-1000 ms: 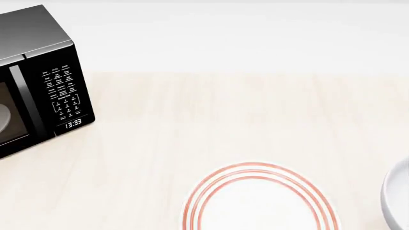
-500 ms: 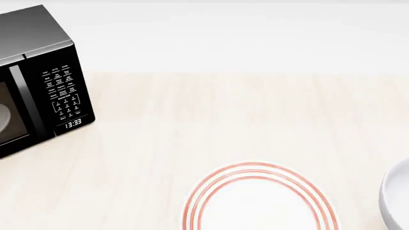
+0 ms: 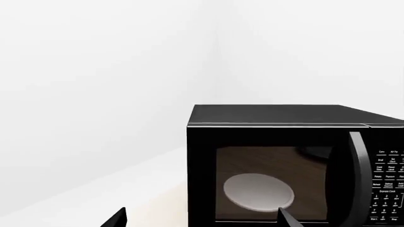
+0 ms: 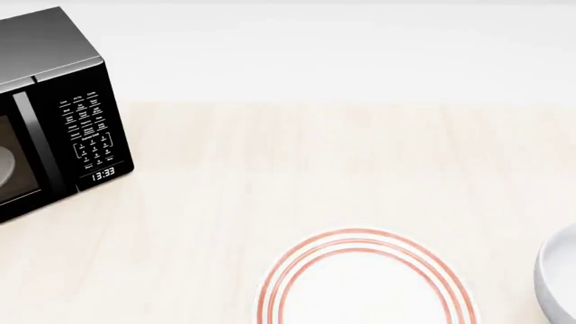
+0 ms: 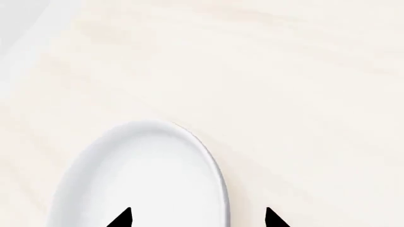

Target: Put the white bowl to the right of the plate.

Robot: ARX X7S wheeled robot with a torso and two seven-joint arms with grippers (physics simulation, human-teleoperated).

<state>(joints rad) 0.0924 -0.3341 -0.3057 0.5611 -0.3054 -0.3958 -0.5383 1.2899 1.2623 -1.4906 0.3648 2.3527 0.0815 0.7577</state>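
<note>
The plate (image 4: 360,287), white with thin red rings, lies at the front middle of the pale wooden table (image 4: 297,169), cut by the head view's bottom edge. The white bowl (image 4: 560,277) stands to its right, cut by the right edge, apart from the plate. In the right wrist view the bowl (image 5: 145,175) lies just below my right gripper (image 5: 198,218). That gripper is open, with one fingertip (image 5: 123,218) over the bowl's inside and the other over the table outside the rim. My left gripper (image 3: 202,220) is open and empty, facing the microwave. Neither gripper shows in the head view.
A black microwave (image 4: 54,115) stands at the table's back left, door shut, clock reading 13:33. A pale dish (image 3: 259,191) shows through its window. A white wall runs behind the table.
The bowl's visible part at the head view's right edge has shifted very slightly. The plate and the microwave have not moved.
</note>
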